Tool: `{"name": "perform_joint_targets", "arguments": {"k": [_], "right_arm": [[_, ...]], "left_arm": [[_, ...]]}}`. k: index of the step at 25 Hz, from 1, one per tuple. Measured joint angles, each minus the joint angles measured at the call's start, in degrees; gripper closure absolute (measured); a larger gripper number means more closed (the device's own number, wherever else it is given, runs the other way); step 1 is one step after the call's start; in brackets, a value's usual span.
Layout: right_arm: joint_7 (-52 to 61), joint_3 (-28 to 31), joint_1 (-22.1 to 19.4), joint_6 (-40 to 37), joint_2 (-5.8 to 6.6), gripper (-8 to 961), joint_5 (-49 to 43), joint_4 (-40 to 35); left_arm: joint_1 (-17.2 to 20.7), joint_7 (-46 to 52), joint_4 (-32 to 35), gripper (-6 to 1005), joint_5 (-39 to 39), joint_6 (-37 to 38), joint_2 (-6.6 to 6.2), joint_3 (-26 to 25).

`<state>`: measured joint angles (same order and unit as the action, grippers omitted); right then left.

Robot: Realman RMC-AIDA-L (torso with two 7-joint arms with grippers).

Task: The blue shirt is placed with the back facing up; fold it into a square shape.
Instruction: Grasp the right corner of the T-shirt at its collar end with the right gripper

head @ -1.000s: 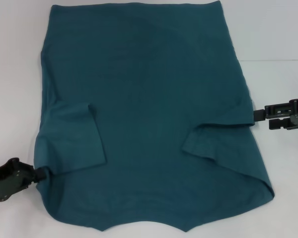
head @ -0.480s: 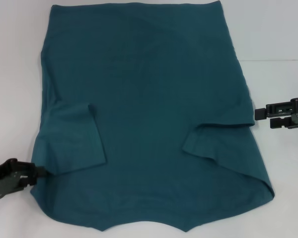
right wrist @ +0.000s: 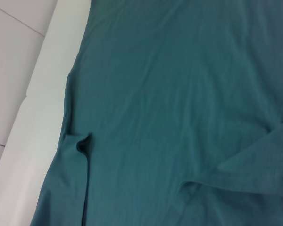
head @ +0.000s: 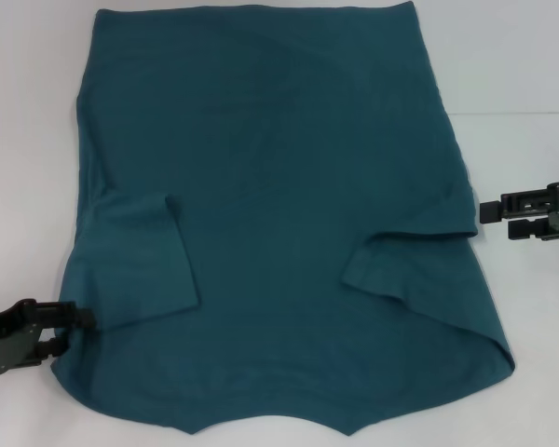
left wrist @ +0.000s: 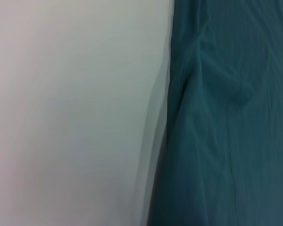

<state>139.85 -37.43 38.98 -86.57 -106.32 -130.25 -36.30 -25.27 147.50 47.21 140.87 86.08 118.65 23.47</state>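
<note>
On the white bench: the blue shirt (head: pixel 279 214) lies spread plain side up, collar end nearest the robot, hem at the far edge, both short sleeves turned in over the body.
Left edge, left gripper (head: pixel 70 321): it sits low at the shirt's near-left border by the shoulder; a second ago its tip pinched a small tuck of that edge, now the tip still overlaps the edge and the cloth there is still bunched.
Left jaws: from the head view I cannot tell whether they stand open or closed; the tip looks to be touching or just overlapping the hem of the shoulder, holding nothing raised.
Left wrist view: only bare bench and the shirt's rippled side edge show, no fingers.
Left sleeve (head: pixel 135 261): folded inward, flat, unchanged across the second.
Middle: the body panel is smooth with faint creases; no lettering shows, so the back faces up as the task asks.
Right sleeve (head: pixel 405 265): folded inward, its cuff slanting toward the collar, unchanged.
Right edge, right gripper (head: pixel 489 212): it has backed off a little; before it touched the shirt's side at the armpit, now a sliver of bench separates them.
Right jaws: apparently parted, gripping nothing.
Meaning for the task: both arms appear to have let go after the sleeve folds, so that stage looks finished; the lengthwise folds into a square are not yet done.
</note>
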Motion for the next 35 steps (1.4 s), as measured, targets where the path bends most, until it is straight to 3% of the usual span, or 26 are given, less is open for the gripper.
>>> {"name": "perform_joint_targets", "arguments": {"k": [3, 14, 20, 23, 28, 33, 35], "right_arm": [[0.0, 0.3, -0.1, 0.0, 0.06, 188, 0.0, 0.0], [-0.1, 0.4, -0.4, -0.1, 0.15, 190, 0.0, 0.0], [-0.1, 0.5, -0.4, -0.1, 0.15, 192, 0.0, 0.0], [-0.1, 0.6, -0.4, -0.1, 0.16, 192, 0.0, 0.0], [-0.2, 0.8, -0.5, -0.1, 0.23, 194, 0.0, 0.0], [-0.4, 0.8, -0.6, -0.1, 0.24, 195, 0.0, 0.0], [-0.7, 0.8, -0.6, -0.3, 0.24, 195, 0.0, 0.0]], "left_arm": [[-0.4, 0.2, -0.3, 377, 0.3, -0.4, 0.01, 0.0], [-0.6, 1.6, 0.3, 390, 0.3, -0.9, 0.01, 1.0], [-0.7, 3.4, 1.0, 468, 0.3, -2.5, 0.38, 4.2], [-0.5, 3.5, 3.0, 506, 0.3, -2.2, 1.12, 4.4], [-0.4, 3.7, 3.6, 571, 0.3, -2.2, 1.25, 4.5], [-0.4, 3.8, 3.4, 790, 0.3, -2.3, 1.14, 4.5], [-0.4, 3.7, 3.4, 822, 0.2, -2.2, 1.06, 4.4]]}}
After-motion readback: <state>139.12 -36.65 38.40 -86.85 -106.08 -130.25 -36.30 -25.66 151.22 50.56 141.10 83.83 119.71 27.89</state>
